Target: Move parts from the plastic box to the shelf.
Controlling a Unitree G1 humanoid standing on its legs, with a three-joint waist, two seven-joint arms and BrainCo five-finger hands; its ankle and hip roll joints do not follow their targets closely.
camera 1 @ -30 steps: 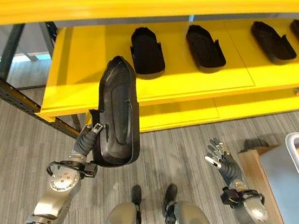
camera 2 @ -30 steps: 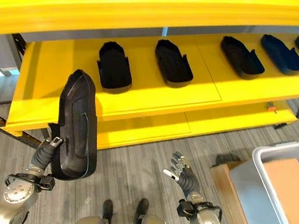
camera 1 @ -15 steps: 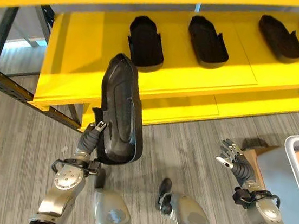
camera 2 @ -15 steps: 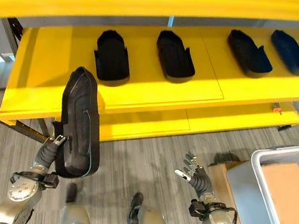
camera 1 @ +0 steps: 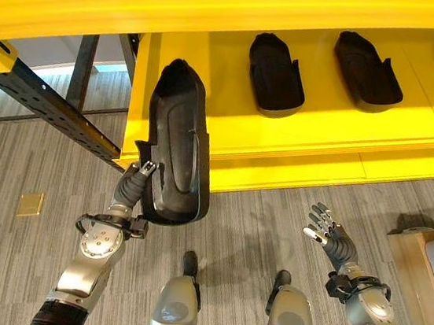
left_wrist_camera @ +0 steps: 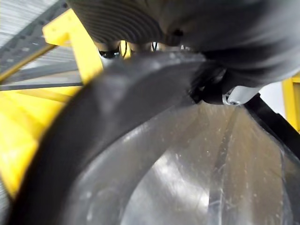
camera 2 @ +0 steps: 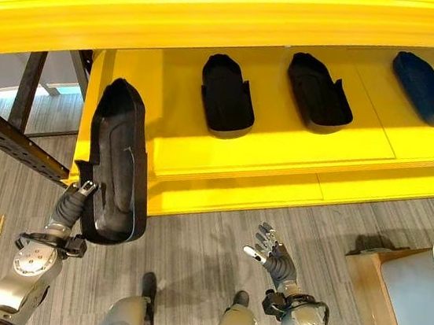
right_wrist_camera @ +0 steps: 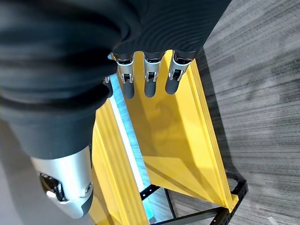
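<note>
Part (camera 1: 175,145): long black moulded shell, looks stiff and light; left hand (camera 1: 132,192) grips its lower end, right hand (camera 1: 328,236) spread, empty.

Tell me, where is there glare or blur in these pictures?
Left wrist view: the long black moulded plastic part shows pale sheen and is blurred from closeness. Left eye view: a soft highlight runs down that part, held by the left hand. Right wrist view: a bright strip along the yellow metal shelf.

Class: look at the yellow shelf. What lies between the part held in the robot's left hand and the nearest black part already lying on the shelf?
Only bare yellow shelf surface separates the held part, gripped by the left hand, from the nearest shelved part; the right eye view shows it.
</note>
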